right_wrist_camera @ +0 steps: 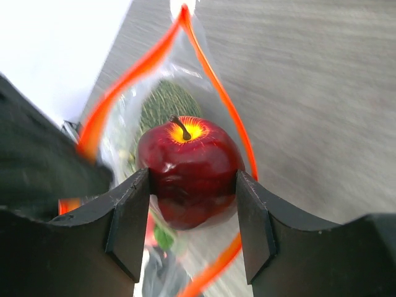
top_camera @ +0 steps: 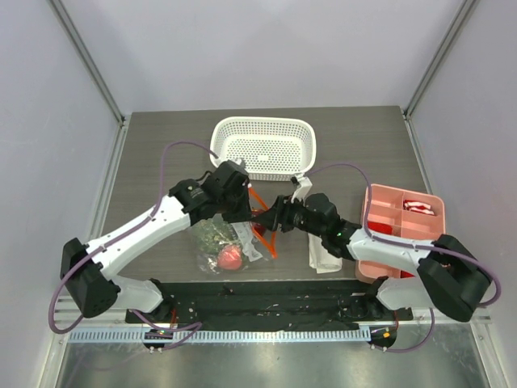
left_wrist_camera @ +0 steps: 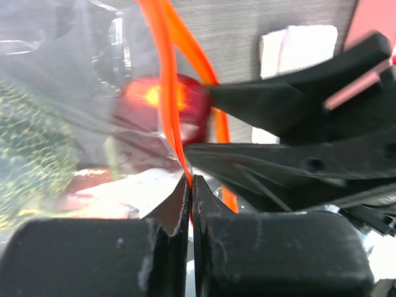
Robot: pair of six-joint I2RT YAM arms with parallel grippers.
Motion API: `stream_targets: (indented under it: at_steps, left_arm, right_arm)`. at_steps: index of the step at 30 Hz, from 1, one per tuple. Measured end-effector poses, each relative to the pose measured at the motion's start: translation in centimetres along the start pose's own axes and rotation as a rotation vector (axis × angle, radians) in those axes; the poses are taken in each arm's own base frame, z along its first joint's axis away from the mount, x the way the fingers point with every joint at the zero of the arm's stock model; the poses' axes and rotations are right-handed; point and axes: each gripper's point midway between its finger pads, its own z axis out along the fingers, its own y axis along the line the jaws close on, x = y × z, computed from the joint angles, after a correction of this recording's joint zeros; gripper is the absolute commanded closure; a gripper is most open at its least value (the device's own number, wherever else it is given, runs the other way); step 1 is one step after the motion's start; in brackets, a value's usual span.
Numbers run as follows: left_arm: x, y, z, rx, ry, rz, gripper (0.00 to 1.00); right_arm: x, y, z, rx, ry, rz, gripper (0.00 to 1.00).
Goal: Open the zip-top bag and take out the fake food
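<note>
Top external: grey table, white walls.

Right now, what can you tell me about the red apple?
The apple is a shiny dark red toy, plastic-looking, with a yellow-orange patch around its short brown stem. It sits in the open mouth of the zip-top bag, ringed by its orange zip strip. The right gripper holds it, one black finger against each side. A bumpy green ball lies behind it.
</note>
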Motion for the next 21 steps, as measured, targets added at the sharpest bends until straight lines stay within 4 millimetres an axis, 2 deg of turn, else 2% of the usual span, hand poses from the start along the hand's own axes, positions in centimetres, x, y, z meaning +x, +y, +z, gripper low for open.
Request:
stream_targets:
  at_steps: [5,11,17,21]
  left_arm:
    - [-0.5,0.9,-0.5,-0.014,-0.032,-0.013,1.00]
    - [-0.4,2.1,-0.2,-0.037,-0.033,-0.027,1.00]
    - [0.3,3.3,0.4,-0.073,-0.018,-0.031,1.00]
    - [0.3,3.4,0.4,-0.076,-0.019,-0.035,1.00]
  right_arm:
    - [0.2,-0.5,-2.2,0.052,0.018,-0.011,0.99]
    - [-1.5,0.2,-4.4,0.083,-0.012,-0.037,0.99]
    - [-5.8,1.5,-4.9,0.128,-0.080,-0.069,0.99]
    - [-10.5,1.4,-4.2,0.173,-0.149,-0.093,0.99]
